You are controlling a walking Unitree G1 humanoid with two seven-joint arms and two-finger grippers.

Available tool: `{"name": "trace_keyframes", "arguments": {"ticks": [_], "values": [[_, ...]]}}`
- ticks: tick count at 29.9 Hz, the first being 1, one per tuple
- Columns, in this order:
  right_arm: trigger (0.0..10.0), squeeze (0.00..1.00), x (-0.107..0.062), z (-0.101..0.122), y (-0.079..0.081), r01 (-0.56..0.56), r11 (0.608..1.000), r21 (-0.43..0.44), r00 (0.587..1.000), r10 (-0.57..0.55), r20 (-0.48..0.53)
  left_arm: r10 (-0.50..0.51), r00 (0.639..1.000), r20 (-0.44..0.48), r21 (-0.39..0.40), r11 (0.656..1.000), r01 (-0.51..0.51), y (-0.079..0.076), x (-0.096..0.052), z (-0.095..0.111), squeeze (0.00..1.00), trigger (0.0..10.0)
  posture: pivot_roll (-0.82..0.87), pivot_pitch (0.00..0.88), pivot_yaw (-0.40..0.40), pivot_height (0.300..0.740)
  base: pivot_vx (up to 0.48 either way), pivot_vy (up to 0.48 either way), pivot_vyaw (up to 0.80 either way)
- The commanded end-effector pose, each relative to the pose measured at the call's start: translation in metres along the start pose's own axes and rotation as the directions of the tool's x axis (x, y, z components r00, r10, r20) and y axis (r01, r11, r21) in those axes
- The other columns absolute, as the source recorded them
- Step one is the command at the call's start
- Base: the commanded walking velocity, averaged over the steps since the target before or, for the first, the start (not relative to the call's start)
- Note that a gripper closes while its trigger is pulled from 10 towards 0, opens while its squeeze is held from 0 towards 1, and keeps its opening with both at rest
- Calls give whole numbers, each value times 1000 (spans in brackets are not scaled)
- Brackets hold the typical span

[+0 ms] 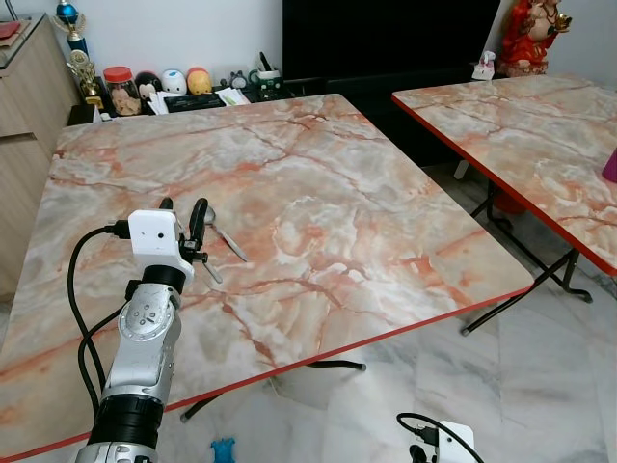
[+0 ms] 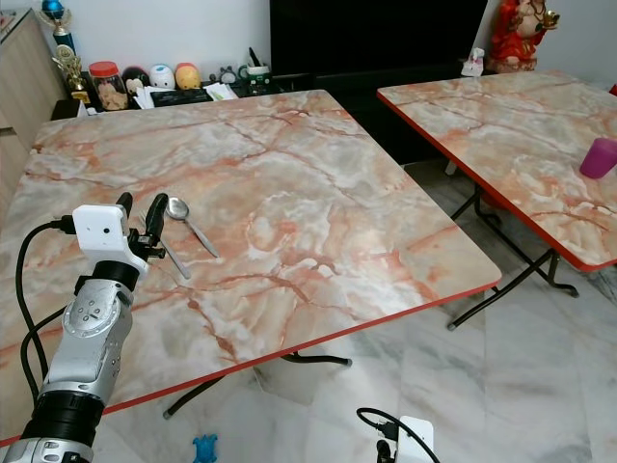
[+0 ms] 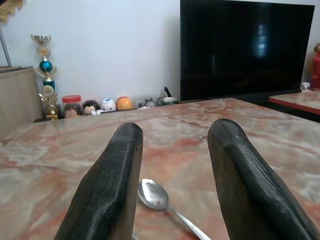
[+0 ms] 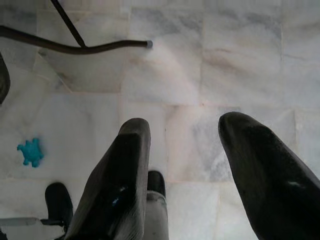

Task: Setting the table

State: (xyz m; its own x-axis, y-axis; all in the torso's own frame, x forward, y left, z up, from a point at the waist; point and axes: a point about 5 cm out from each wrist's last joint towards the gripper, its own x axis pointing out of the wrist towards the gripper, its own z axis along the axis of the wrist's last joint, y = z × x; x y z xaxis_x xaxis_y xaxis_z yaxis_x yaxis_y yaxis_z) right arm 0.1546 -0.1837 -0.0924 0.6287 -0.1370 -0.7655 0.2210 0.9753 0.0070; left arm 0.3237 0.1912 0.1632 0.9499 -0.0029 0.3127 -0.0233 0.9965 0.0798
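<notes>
Left gripper (image 3: 172, 170) spread apart over the spoon (image 1: 224, 234).
I risk nudging it across the slick table (image 1: 386, 241); right gripper (image 4: 185, 165) hangs apart.

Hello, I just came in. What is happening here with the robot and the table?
The robot stands at a marble-patterned table. Its left gripper is held well above the tabletop with the fingers open and nothing between them; a metal spoon lies flat on the table just beyond the fingertips. The right gripper hangs idle below the table edge, open, pointing at the tiled floor. A pink cup stands on the neighbouring table.
</notes>
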Motion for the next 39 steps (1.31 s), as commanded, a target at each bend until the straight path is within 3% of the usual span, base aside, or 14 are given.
{"name": "trace_keyframes", "arguments": {"ticks": [1,14,29,32,36,39], "values": [[10000,0,0,1,-4,9,1000,0,1000,-9,0,-5,1000,2,-2,1000,5,-1,1,2,0,10000,114,3,-63,740,274,0,0],[10000,0,0,0,-4,7,1000,-1,1000,-7,-2,-9,1000,5,-2,1000,9,-1,1,2,0,10000,113,5,-63,740,283,0,0],[10000,0,0,-1,-3,3,1000,-1,1000,-3,-7,-79,997,-19,-30,996,79,-10,1,0,0,10000,113,8,-61,740,0,0,0],[10000,0,0,-1,-3,1,1000,-1,1000,-1,-8,-95,992,-79,-26,995,93,-13,2,-7,0,10000,113,8,-60,740,0,0,0],[10000,0,0,0,-3,-1,1000,-3,1000,1,-11,-98,969,-227,0,995,100,-16,9,-23,0,10000,116,8,-62,740,0,0,0],[10000,0,0,0,-3,-2,1000,-5,1000,2,-11,-25,951,-307,23,999,34,-14,21,-28,0,10000,115,5,-62,740,0,0,0]]}}
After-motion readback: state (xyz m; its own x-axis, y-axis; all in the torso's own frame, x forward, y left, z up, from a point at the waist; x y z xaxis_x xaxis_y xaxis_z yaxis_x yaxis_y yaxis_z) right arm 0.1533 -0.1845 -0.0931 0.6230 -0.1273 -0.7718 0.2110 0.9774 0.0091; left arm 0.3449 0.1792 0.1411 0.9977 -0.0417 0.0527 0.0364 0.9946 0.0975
